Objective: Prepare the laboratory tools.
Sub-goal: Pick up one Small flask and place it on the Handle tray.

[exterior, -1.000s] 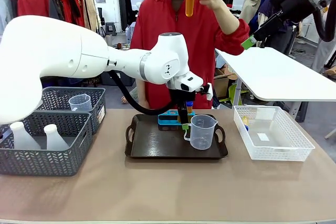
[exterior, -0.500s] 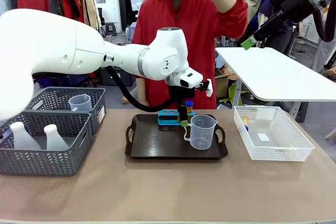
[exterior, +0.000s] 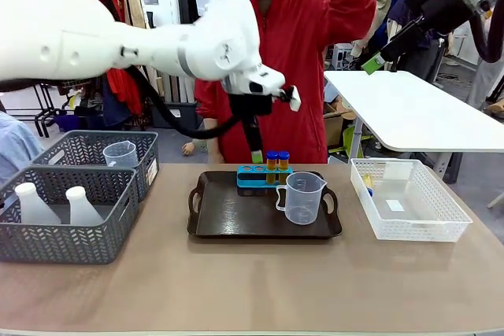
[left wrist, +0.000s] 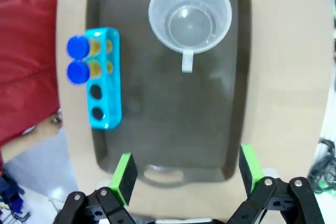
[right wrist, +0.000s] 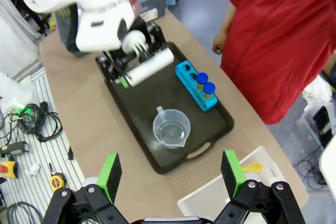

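Two blue-capped tubes of orange liquid (exterior: pixel 277 161) stand side by side in a blue rack (left wrist: pixel 104 80) at the far edge of the dark brown tray (exterior: pixel 236 218). The clear handled beaker (exterior: pixel 303 198) stands on the tray's right part. My left gripper (exterior: pixel 255 149) hangs open and empty above the tray's far side; from its wrist the tubes (left wrist: pixel 77 59) and beaker (left wrist: pixel 190 19) lie below the open gripper (left wrist: pixel 186 174). My right gripper (exterior: pixel 378 59) is held high at the right, open and empty (right wrist: pixel 170 174). Two white conical flasks (exterior: pixel 55 204) stand in the near grey basket.
A second grey basket (exterior: pixel 87 147) behind holds a small clear beaker (exterior: pixel 120 153). A white mesh basket (exterior: pixel 409 218) sits right of the tray with a small yellow item (exterior: pixel 368 182) inside. A person in red (exterior: pixel 291 53) stands across the table, one arm raised.
My left gripper let go of a tube in the rack and rose up and to the left. The person's raised hand with a tube went up out of the picture.
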Controlling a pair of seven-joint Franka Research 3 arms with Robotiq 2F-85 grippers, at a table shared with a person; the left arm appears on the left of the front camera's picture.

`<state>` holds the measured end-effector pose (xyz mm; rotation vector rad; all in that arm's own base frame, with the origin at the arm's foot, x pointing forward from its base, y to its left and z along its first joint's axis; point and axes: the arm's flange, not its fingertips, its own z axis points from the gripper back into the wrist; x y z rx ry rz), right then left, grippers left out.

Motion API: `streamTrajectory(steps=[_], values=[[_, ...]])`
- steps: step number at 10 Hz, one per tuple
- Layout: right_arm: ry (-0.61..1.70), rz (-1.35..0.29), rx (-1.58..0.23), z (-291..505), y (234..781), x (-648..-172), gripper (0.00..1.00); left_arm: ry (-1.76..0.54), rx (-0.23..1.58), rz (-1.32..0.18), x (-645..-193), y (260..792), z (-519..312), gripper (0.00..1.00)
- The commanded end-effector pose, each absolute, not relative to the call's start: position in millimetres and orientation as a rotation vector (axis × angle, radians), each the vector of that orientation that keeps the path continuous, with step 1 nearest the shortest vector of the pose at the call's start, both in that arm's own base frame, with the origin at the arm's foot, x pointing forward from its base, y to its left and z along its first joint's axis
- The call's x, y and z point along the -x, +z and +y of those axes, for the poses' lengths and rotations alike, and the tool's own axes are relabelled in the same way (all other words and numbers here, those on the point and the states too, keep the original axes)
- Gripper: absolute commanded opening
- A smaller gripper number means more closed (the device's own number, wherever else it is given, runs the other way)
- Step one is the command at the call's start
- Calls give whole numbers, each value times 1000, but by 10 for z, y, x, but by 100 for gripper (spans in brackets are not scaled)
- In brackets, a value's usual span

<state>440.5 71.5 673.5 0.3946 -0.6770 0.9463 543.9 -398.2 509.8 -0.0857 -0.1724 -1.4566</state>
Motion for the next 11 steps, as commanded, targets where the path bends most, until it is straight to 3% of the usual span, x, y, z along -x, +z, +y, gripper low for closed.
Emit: streamTrajectory(steps=[1,4,6,11], values=[[953,-681,-400,708,6745,-4408,100,-1384,62,-179,-5248,5422,-3608,100],[953,-681,-400,708,6745,-4408,100,-1196,27,-242,-5266,6221,-3108,100],[953,-681,-400,708,6745,-4408,100,-1038,-13,-206,-5396,6552,-2703,100],[953,-681,-400,708,6745,-4408,100,-684,-94,-173,-5397,6993,-1841,100]])
